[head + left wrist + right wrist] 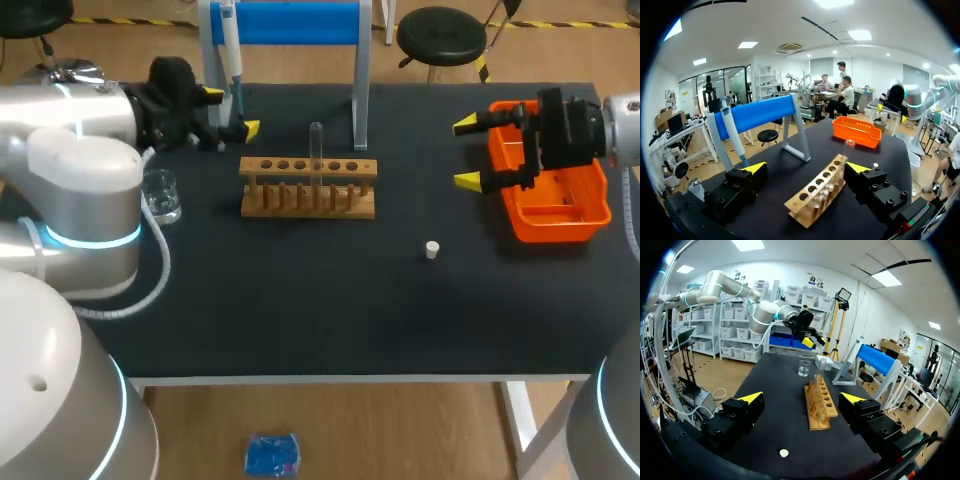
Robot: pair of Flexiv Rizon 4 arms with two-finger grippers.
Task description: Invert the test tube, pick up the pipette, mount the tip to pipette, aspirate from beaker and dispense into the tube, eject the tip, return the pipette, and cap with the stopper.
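A clear test tube (316, 150) stands upside down in the wooden rack (308, 187) at mid-table; the right wrist view shows the tube (816, 371) in the rack (819, 402) ahead of the fingers. The pipette (230, 50) hangs on the blue stand (298, 22) at the back. A glass beaker (160, 195) sits at the left. The small white stopper (432, 250) lies right of the rack. My left gripper (232, 112) is open beside the pipette (732, 132), holding nothing. My right gripper (466, 152) is open at the right, beside the orange tray, and holds nothing.
An orange tray (555, 195) sits at the table's right edge, partly under my right wrist. The blue stand's grey legs (360, 100) rise behind the rack. Dark tabletop stretches between the rack and the front edge (330, 378).
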